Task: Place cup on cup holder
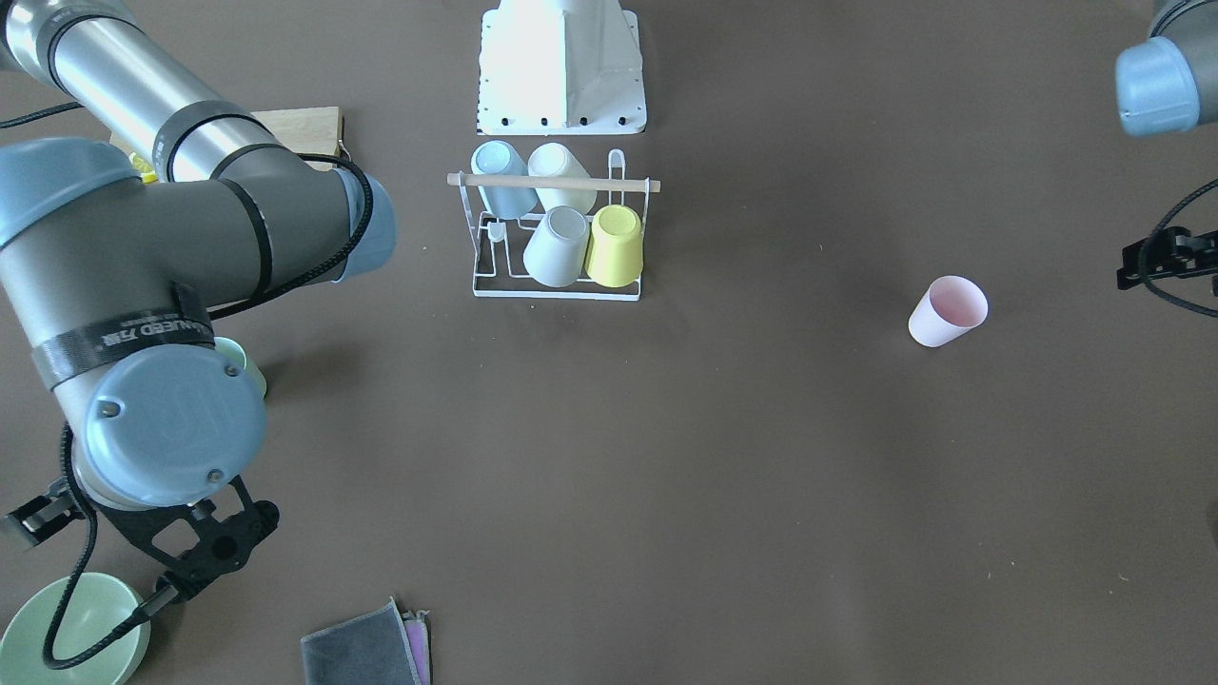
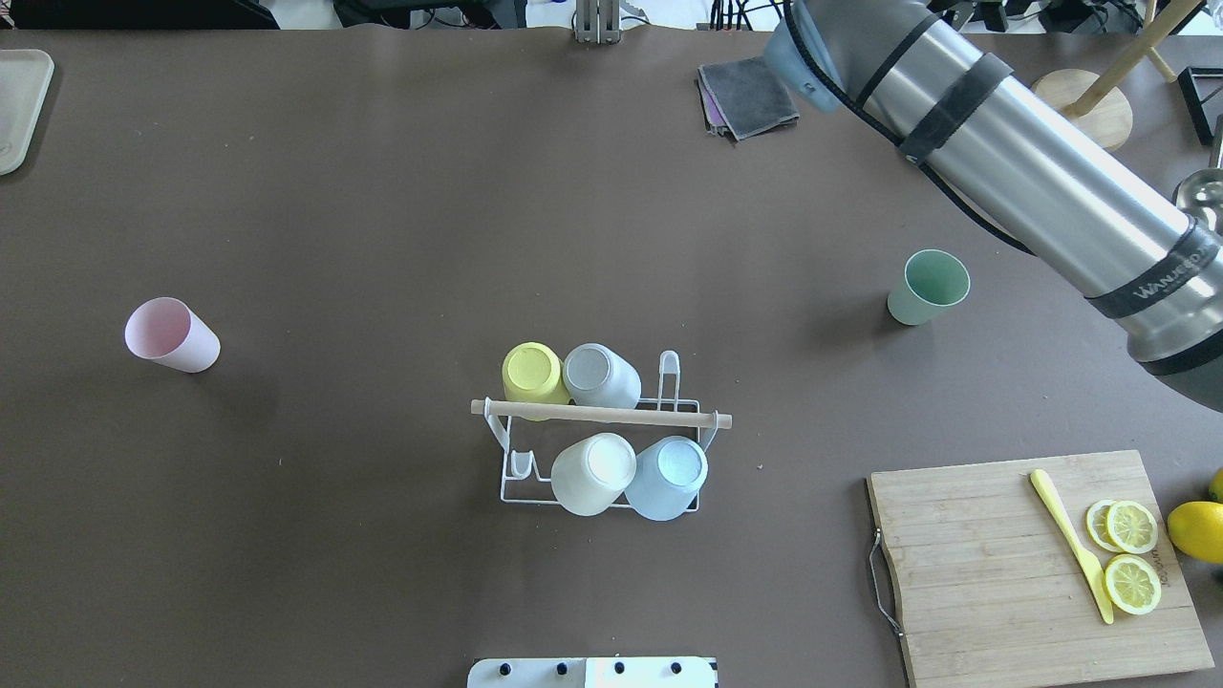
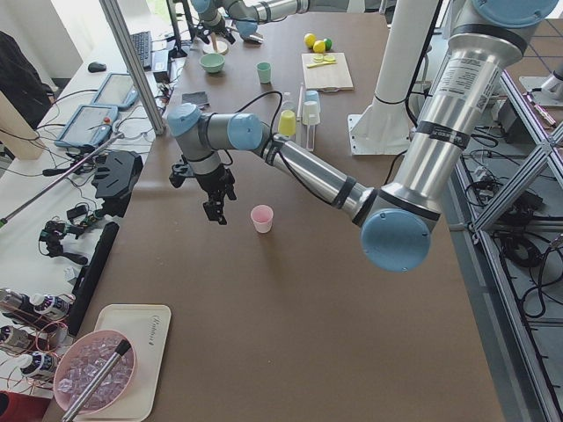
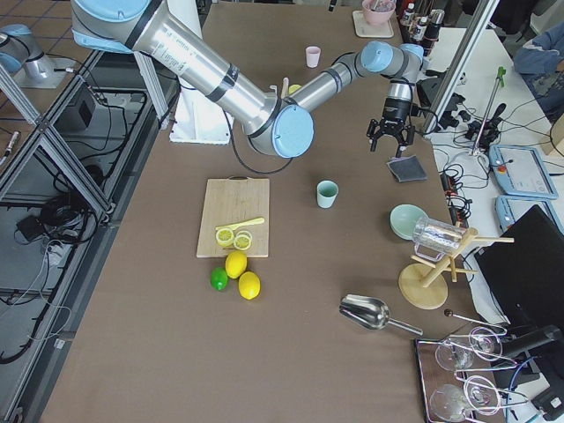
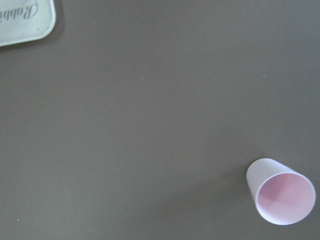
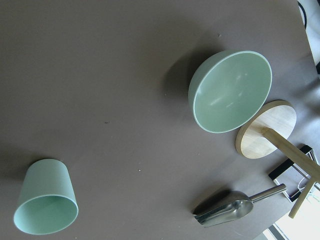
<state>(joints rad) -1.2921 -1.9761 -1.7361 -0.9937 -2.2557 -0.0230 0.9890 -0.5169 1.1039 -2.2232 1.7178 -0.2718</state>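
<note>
The cup holder [image 2: 600,414], a white wire rack with a wooden rod, stands mid-table and bears yellow, grey, white and blue cups; it also shows in the front view [image 1: 557,183]. A pink cup [image 2: 172,334] stands upright on the left side, seen too in the left wrist view [image 5: 281,197]. A green cup [image 2: 927,287] stands on the right, seen too in the right wrist view [image 6: 46,204]. My left gripper [image 3: 214,214] hangs above the table beside the pink cup [image 3: 261,218]. My right gripper [image 4: 390,144] hangs beyond the green cup [image 4: 327,193]. Both are open.
A wooden cutting board [image 2: 984,573] with lemon slices and a yellow knife lies front right. A green bowl [image 6: 230,90], a metal scoop [image 6: 235,210] and a wooden stand [image 6: 265,135] lie at the far right. Folded cloths [image 2: 750,96] and a white tray [image 2: 19,105] sit at the far edge.
</note>
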